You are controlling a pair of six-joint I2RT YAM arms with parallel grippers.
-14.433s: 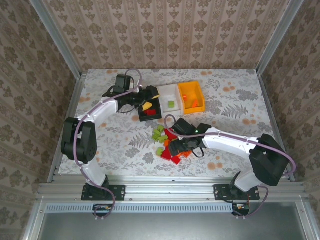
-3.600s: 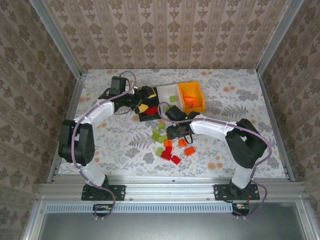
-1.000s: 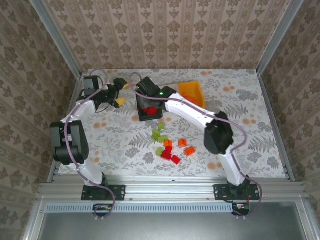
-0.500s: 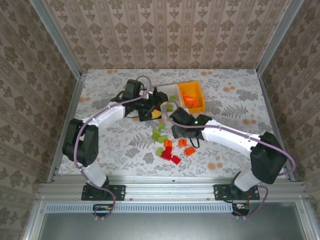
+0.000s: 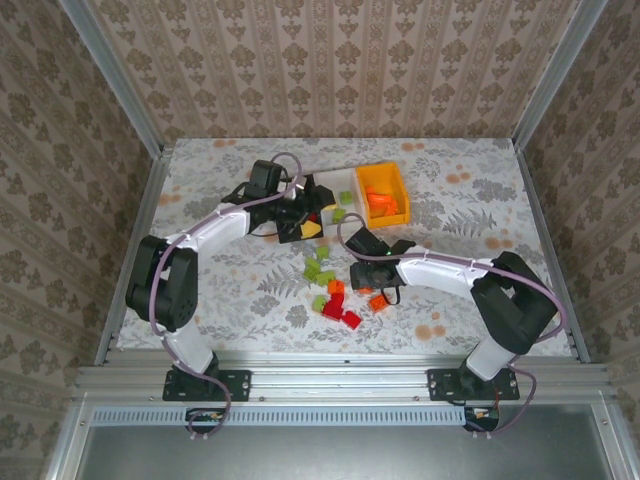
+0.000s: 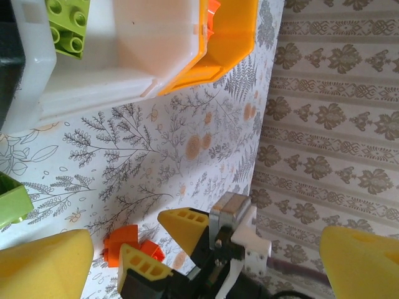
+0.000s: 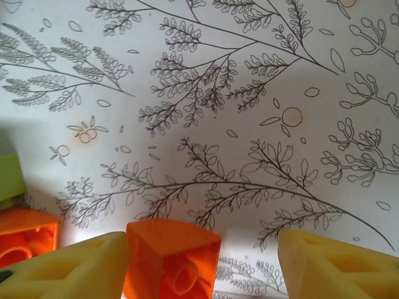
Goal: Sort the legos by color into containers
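**While the left gripper hovers, we're going for orange**

Right gripper is spread wide, with a small orange studded plastic brick sitting between its fingers, nearer one of them. The left one's splayed too, and empty. Next, we reckon: close, lift, carry to the orange plastic bin beyond it.

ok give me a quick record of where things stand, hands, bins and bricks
left hand: open, empty, by the black plastic bin
right hand: open, low over the floral table, fingers either side of a small orange studded plastic brick, not closed on it
white plastic bin: two lime green bricks inside
orange plastic bin: orange bricks inside
loose bricks: green, orange and red, clustered on the table by the right hand
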